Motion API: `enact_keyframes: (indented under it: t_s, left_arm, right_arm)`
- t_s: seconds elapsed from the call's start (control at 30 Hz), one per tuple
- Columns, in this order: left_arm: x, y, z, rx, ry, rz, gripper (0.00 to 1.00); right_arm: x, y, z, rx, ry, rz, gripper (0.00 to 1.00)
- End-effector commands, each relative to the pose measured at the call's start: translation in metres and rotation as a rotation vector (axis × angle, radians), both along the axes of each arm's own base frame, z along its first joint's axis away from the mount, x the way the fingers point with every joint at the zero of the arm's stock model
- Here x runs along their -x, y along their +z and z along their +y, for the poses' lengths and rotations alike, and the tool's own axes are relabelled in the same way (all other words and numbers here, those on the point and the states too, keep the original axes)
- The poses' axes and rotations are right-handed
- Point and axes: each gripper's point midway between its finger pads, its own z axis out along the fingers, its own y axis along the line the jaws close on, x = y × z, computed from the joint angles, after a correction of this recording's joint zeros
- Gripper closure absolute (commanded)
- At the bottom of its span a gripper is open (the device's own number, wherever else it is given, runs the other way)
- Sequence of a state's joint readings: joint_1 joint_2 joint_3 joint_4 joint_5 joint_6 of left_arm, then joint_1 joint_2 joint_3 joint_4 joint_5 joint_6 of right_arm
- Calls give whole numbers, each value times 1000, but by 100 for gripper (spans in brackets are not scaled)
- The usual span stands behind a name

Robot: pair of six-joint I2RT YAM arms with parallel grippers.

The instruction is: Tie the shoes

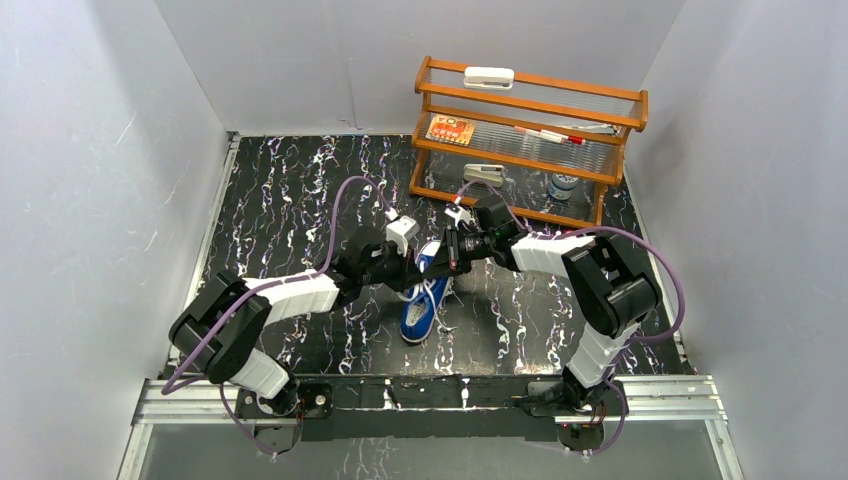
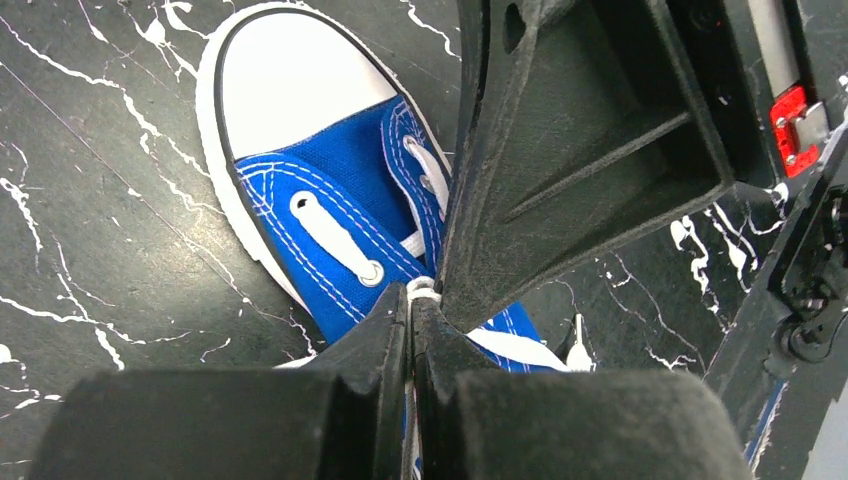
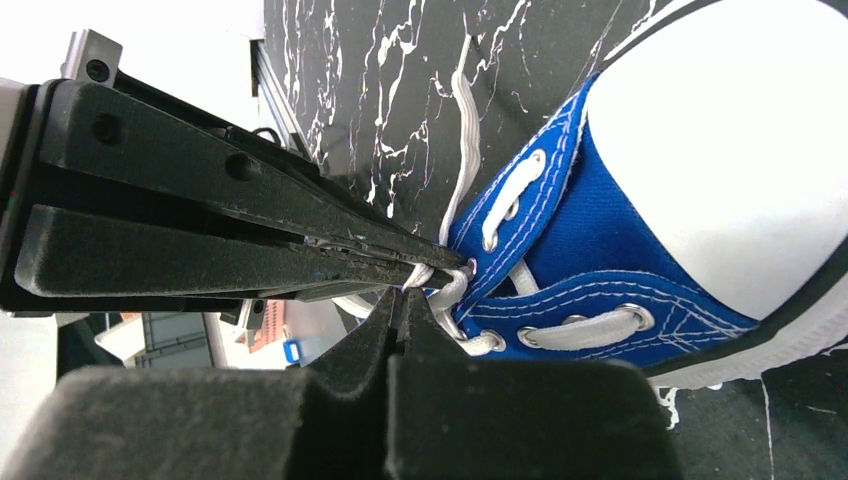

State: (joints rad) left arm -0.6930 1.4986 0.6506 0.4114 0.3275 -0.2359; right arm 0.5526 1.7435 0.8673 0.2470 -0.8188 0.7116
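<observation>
While lying mid-table on black, white-veined tabletop (image 1: pixel 300 200): small blue canvas sneaker (image 1: pixel 416 320) with white toe cap. Above its eyelets, left gripper (image 2: pixel 410 298) and right gripper (image 3: pixel 405 298), tips nearly touching, both pinched fully shut on long white laces (image 2: pixel 330 235).

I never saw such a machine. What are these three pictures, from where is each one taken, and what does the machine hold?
These are two robot arms with two-finger grippers. The wide picture looks down from above; the other two come from cameras on each wrist. On the black marbled table lies one blue sneaker; a wooden rack stands behind. The left gripper and the right gripper are both shut over the sneaker, each apparently pinching its white laces.
</observation>
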Motion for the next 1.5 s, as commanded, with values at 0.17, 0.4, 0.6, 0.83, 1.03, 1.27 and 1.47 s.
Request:
enact_keyframes:
  t_s: [0.17, 0.4, 0.6, 0.83, 1.03, 1.27, 1.47]
  left_arm:
    - [8, 36, -39, 284, -73, -1, 100]
    - [12, 35, -39, 316, -95, -20, 100]
    - [9, 38, -45, 355, -137, -72, 100]
    - [8, 35, -44, 349, -152, -92, 100]
    - [12, 33, -40, 347, -150, -84, 100]
    - [13, 26, -39, 336, -143, -60, 100]
    - [12, 25, -37, 330, -133, -63, 100]
  right_arm:
    - [18, 57, 21, -152, 50, -65, 98]
    - [20, 56, 21, -117, 97, -56, 86]
    - [29, 71, 17, -110, 154, -60, 67]
    - [25, 77, -8, 1, 108, -55, 54]
    - [-2, 55, -38, 107, -14, -75, 51]
    - [-16, 45, -48, 200, -73, -68, 57]
    - [-11, 25, -49, 161, -54, 14, 70]
